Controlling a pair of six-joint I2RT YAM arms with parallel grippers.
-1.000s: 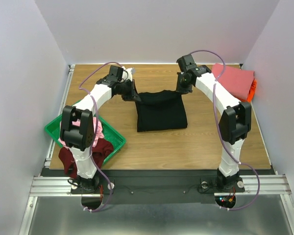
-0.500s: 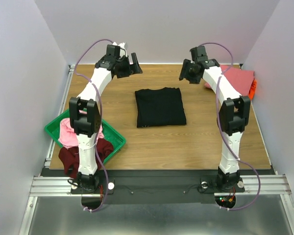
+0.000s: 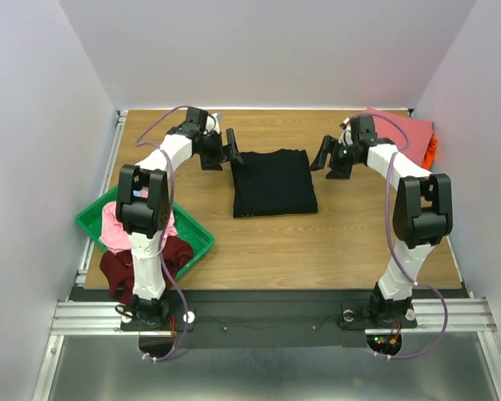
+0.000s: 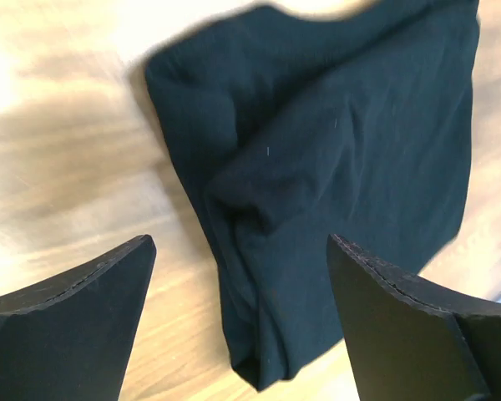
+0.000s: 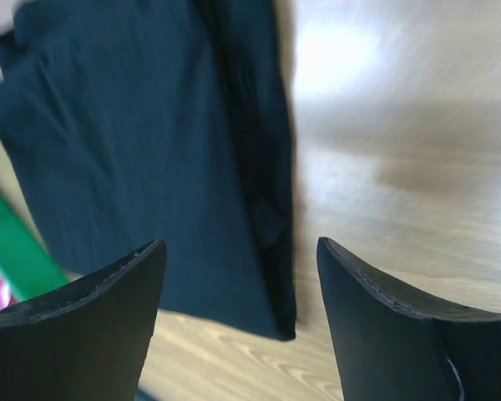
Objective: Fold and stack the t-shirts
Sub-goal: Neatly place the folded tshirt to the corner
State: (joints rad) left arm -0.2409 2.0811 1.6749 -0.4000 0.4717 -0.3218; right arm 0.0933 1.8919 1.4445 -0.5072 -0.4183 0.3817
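— Where does your shirt lie?

— On the wooden table (image 3: 359, 234) the black t-shirt (image 3: 274, 182) lies folded into a flat rectangle, in the middle toward the far side. To your left the green tray (image 3: 199, 236) sits at the near-left edge. The folded coral-pink t-shirt (image 3: 401, 134) rests at the far-right corner with an orange t-shirt (image 3: 432, 152) showing under its right edge. The dark maroon t-shirt (image 3: 115, 271) spills over the tray's near rim, and the light pink t-shirt (image 3: 114, 227) is bunched inside the tray.

— And your 2 grippers?

— Your left gripper (image 4: 239, 246) is spread wide and holds nothing; it sits at the black t-shirt's far-left corner, a folded edge showing between its fingers. Your right gripper (image 5: 240, 246) is also spread wide and empty, at the far-right corner, straddling that side's edge. Whether either touches the cloth, you cannot tell.
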